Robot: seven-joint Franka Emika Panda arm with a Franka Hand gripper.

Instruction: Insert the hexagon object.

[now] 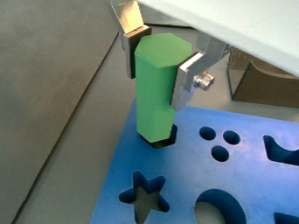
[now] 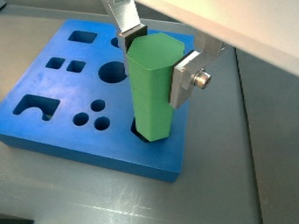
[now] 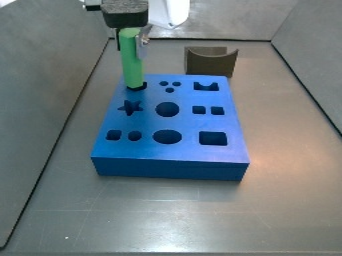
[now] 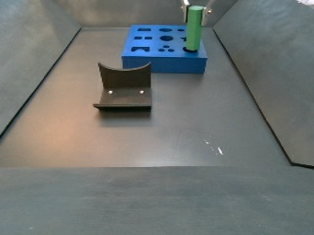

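Note:
The hexagon object (image 1: 159, 86) is a bright green six-sided bar. It stands upright with its lower end in a dark hole at a corner of the blue block (image 1: 246, 188). It also shows in a wrist view (image 2: 152, 87) and in both side views (image 3: 131, 58) (image 4: 194, 27). My gripper (image 1: 156, 63) is shut on its upper part, one silver finger (image 1: 190, 77) on each side. The blue block (image 2: 70, 96) has several shaped holes, among them a star and round ones. In a side view the gripper (image 3: 128, 38) hangs over the block's far left corner (image 3: 123, 90).
A dark curved brown piece (image 3: 210, 59) stands on the floor behind the block; it also shows in a side view (image 4: 123, 89). Grey walls close in the floor (image 4: 160, 138) on the sides.

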